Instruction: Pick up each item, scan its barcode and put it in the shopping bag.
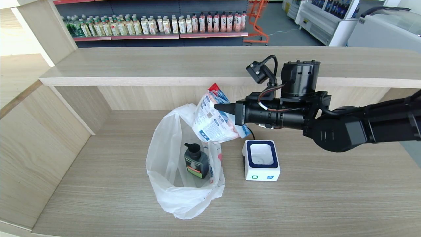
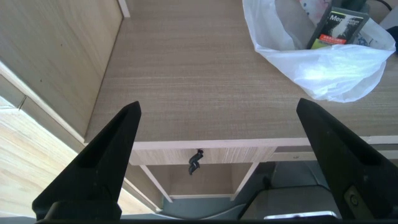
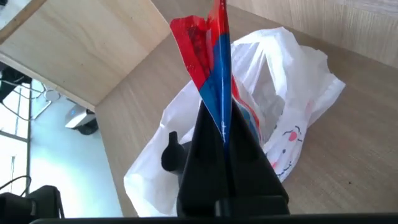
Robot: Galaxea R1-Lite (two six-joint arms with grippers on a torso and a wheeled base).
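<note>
- Right gripper (image 1: 217, 107): fingers clenched flat on a snack packet (image 1: 210, 123), pinching it near its upper edge; jaws pressed together with only the film between them.
- Right wrist view: right gripper (image 3: 219, 127) fingers meet on the packet (image 3: 208, 56); its red and blue end sticks out past the fingertips.
- Packet is white with blue print. Most of it hangs below the fingertips, tilted, off the counter.
- Shopping bag (image 1: 171, 194): white plastic, mouth open, standing on the counter (image 1: 312, 204) below the right fingertips. The packet's lower end is over the bag's rim, at the mouth.
- Dark pump bottle (image 1: 196, 161) is inside the bag, upright-ish, well below the fingertips.
- Scanner (image 1: 262, 160): white box with a blue-framed window, on the counter just beside the bag, below the gripper's body behind the fingertips.
- Left gripper (image 2: 219, 104): fingers released, spread wide, nothing between them, above the counter's near edge.
- Bag (image 2: 329, 68) with the bottle (image 2: 339, 28) in it lies beyond the left fingertips, well apart.
- Shelf of drink bottles (image 1: 158, 24) is far behind the counter.
</note>
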